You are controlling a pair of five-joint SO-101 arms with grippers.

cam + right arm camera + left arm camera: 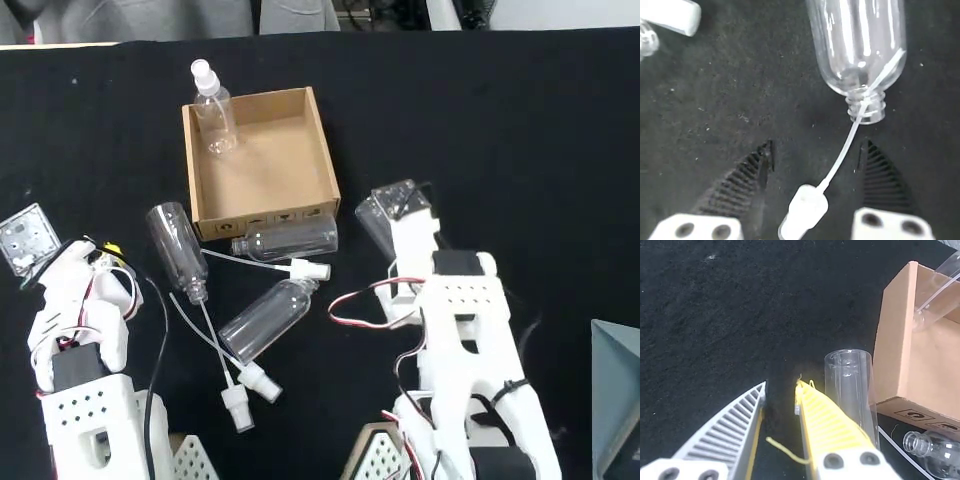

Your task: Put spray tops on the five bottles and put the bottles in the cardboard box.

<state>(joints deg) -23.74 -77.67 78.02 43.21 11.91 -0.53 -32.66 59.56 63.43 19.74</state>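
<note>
Step in hand, likely: seating spray top on bottle lying on tabletop. Dip tube partly inside neck. Right pincer released, straddling top without touching. Best closed on top's body, not thin tube; then pushed straight along bottle axis, slowly, against risk of bottle sliding. Left pincer released, empty, just beside second uncapped bottle near cardboard box. One capped bottle in box corner.

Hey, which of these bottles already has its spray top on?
The bottle in the far left corner of the cardboard box, white spray top on its neck; the others lie uncapped on the table.
</note>
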